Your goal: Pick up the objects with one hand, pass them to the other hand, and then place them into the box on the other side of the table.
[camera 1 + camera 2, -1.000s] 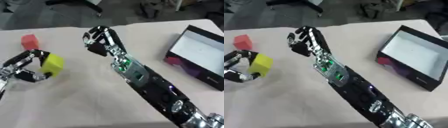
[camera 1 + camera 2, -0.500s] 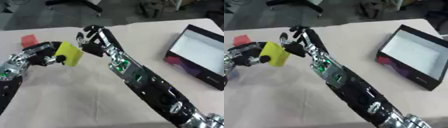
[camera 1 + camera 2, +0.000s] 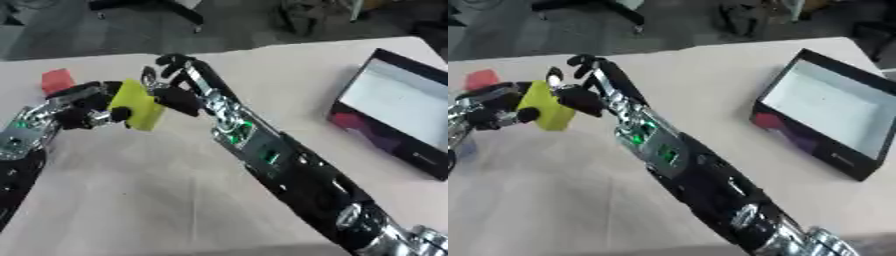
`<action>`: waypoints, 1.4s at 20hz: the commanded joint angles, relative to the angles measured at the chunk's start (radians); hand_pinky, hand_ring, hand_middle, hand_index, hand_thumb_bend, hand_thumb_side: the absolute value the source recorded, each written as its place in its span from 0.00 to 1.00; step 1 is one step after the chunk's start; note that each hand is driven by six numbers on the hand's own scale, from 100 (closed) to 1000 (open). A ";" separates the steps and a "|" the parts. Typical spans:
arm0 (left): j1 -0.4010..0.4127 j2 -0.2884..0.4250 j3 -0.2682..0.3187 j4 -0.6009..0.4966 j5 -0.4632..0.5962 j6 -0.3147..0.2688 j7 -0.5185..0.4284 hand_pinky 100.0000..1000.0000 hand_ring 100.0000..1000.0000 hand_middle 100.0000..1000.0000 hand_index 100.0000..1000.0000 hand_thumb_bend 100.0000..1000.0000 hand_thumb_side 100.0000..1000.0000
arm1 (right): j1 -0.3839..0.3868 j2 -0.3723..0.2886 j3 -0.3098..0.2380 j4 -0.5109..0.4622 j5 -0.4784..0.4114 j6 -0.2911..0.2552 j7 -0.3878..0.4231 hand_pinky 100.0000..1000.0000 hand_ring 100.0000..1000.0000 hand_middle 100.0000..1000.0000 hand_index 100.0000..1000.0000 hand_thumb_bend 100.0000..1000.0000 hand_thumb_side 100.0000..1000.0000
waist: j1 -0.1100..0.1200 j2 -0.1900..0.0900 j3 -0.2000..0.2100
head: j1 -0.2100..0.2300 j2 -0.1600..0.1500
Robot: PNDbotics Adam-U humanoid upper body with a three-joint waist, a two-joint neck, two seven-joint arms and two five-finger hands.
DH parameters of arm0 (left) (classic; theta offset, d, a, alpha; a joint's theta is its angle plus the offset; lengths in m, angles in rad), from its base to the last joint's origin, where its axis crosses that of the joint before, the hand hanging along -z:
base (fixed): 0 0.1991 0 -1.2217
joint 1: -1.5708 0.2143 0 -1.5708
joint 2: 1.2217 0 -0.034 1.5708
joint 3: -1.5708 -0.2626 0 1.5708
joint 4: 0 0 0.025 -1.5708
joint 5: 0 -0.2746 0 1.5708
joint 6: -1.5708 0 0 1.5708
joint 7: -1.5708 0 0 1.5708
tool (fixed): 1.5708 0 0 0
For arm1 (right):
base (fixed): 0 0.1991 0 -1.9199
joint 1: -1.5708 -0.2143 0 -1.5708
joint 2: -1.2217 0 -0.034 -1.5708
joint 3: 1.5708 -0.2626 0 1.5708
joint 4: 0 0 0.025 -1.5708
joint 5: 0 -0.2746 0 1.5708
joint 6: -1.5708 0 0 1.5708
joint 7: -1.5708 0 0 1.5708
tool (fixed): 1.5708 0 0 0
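Handover: yellow block (image 3: 140, 104) is up off the table (image 3: 175, 200), caught between both hands well to the left of the box (image 3: 398, 120), which is where a pass from one hand to the other should happen.
Left hand (image 3: 83, 107): fingers and thumb curled round the block's left side, carrying it; it holds the block out toward the other hand so a free face is offered.
Right hand (image 3: 175, 85): reached across from the box side, thumb against the block's right face, fingers spread and only partly curled above it; by my read it is closing in and does not have the block yet.
Box: lies open and tilted at the table's right edge, pale floor showing, ready to receive.
Red block (image 3: 58, 80): sits on the table beyond the left hand, far from the box, waiting its turn.
Risk: if the left hand lets go before the right closes, the block likely drops.
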 commanded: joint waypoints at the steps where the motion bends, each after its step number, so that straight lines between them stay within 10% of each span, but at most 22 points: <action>1: -0.024 0.014 0.031 0.028 -0.031 -0.072 -0.046 0.68 0.37 0.34 0.46 0.00 0.36 | -0.025 0.006 -0.008 -0.023 -0.003 -0.001 0.004 0.31 0.66 0.67 0.83 0.00 0.72 | 0.000 -0.012 -0.001 | 0.005 -0.002; 13: -0.068 -0.020 0.084 0.159 -0.125 -0.161 -0.046 0.68 0.38 0.35 0.47 0.00 0.35 | -0.047 0.010 0.001 0.008 0.093 0.041 0.116 0.35 0.70 0.72 0.87 0.00 0.58 | -0.002 -0.005 -0.006 | 0.020 -0.002; 28: -0.103 -0.057 0.075 0.089 -0.045 -0.080 -0.046 0.69 0.38 0.35 0.46 0.00 0.35 | -0.042 0.020 -0.006 0.049 0.156 0.058 0.193 0.38 0.74 0.74 0.90 0.00 0.64 | -0.005 0.001 -0.008 | 0.029 -0.002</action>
